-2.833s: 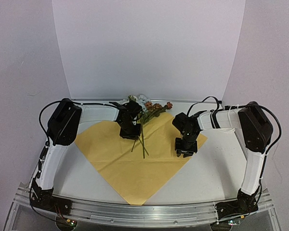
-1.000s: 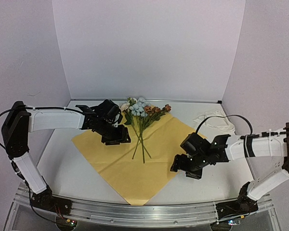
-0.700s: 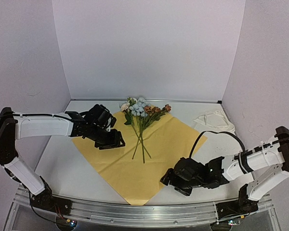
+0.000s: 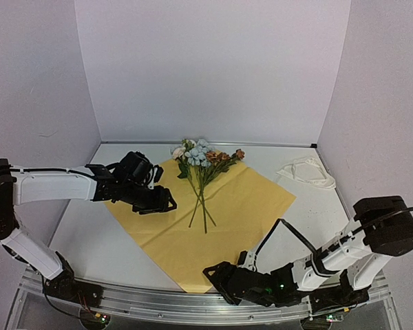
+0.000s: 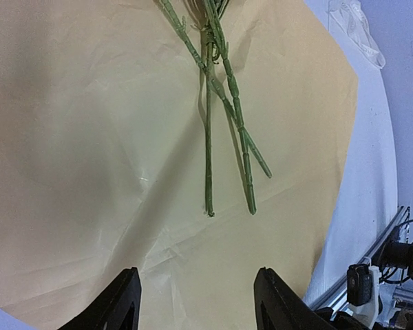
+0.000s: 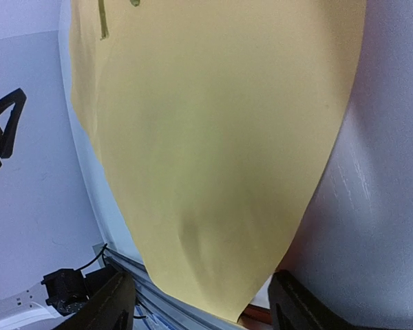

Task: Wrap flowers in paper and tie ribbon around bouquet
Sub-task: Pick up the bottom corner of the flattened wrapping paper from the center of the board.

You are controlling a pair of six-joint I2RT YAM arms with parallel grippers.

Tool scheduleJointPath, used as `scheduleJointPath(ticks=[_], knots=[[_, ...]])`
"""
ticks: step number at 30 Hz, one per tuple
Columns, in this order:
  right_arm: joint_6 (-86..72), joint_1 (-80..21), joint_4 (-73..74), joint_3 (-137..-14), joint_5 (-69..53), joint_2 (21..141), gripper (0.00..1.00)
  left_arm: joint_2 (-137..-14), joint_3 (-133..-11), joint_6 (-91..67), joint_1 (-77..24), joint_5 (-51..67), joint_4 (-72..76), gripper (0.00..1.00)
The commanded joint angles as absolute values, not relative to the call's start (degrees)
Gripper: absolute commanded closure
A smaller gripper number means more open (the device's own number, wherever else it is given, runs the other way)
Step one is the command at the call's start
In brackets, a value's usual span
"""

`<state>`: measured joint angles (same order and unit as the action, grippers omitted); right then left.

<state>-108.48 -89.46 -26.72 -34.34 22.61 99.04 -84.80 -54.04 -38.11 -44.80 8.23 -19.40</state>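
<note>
The paper lies flat on the table as a diamond, yellow face up. The flowers rest on it, pastel blooms at the far corner, green stems pointing toward me. My left gripper hovers open over the paper's left part, just short of the stem ends, its fingers empty. My right gripper sits low at the table's front edge, open, with the paper's near corner between its jaws. The ribbon lies in a loose cream heap at the back right.
A metal rail runs along the table's front edge, right under the paper's near corner. White walls close in the back and sides. My left gripper shows at the left edge of the right wrist view.
My right arm has swung from the paper's right edge down to its near corner, and its jaws have narrowed a little. The left gripper drifted slightly left. Paper and flowers are unmoved.
</note>
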Motion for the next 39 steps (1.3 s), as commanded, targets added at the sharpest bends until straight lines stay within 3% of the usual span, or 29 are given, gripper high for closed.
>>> scheduleJointPath(ticks=[1,7,15,24,27,33,39], knots=[[-109.80,-89.82,-30.51,-34.07,25.48,103.77,0.41,-81.58,-53.37,-36.03,-44.99,8.40,-17.01,0.41],[-106.86,-89.72,-32.72,-34.44,26.47,102.34,0.65,-79.22,-51.70,-33.18,-45.91,10.20,-14.71,0.40],[-100.98,-85.61,-32.77,-36.15,22.22,97.31,1.00,-73.57,-48.46,-26.41,-50.42,9.88,-9.30,0.33],[-102.73,-79.86,-31.00,-41.68,16.25,95.48,1.00,-65.83,-42.52,-12.80,-54.38,5.77,-2.77,0.29],[-100.69,-79.88,-22.72,-44.04,15.12,91.23,1.00,-65.76,-43.48,-12.17,-54.40,1.56,-7.04,0.26],[-100.52,-80.20,-17.98,-43.46,14.39,88.42,0.94,-65.61,-42.51,-15.77,-54.50,4.46,-9.04,0.30],[-101.95,-80.21,-18.62,-43.06,15.96,88.60,0.99,-57.75,-35.17,-9.41,-59.71,3.20,-2.59,0.31]])
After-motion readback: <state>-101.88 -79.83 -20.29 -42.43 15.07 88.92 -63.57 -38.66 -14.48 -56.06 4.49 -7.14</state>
